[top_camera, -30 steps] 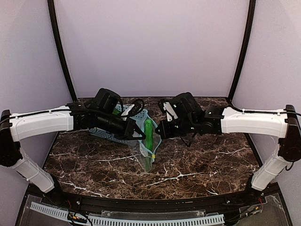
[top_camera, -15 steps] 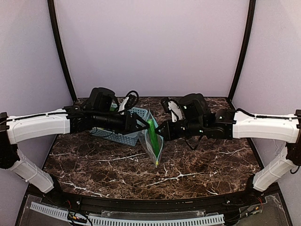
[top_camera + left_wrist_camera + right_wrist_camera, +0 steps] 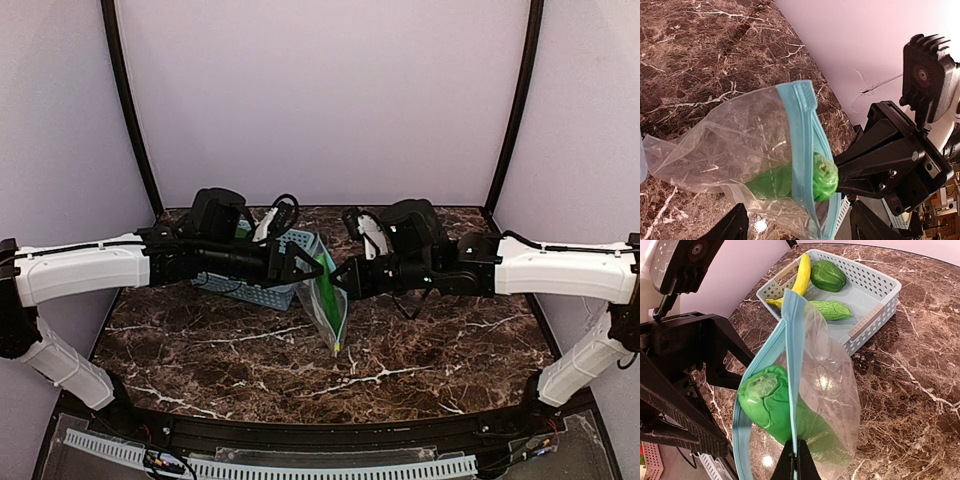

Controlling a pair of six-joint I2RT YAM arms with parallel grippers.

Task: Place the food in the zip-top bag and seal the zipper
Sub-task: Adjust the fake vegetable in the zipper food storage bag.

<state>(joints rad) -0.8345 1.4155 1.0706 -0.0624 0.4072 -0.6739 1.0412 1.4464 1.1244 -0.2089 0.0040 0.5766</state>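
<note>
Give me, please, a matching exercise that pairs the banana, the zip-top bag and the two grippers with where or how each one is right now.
1 banana
2 zip-top bag
3 left gripper
4 right gripper

A shut on the zipper
B open, jaws apart
C lying in the blue basket
D held up, a green cucumber piece inside

Pairs: 1-C, 2-D, 3-B, 4-A.

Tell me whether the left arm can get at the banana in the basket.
Probably yes. The left gripper has its jaws open and empty, the banana lies uncovered at the rim of the blue basket beside that arm, and the zip-top bag hangs from the right gripper, clear of it.
</note>
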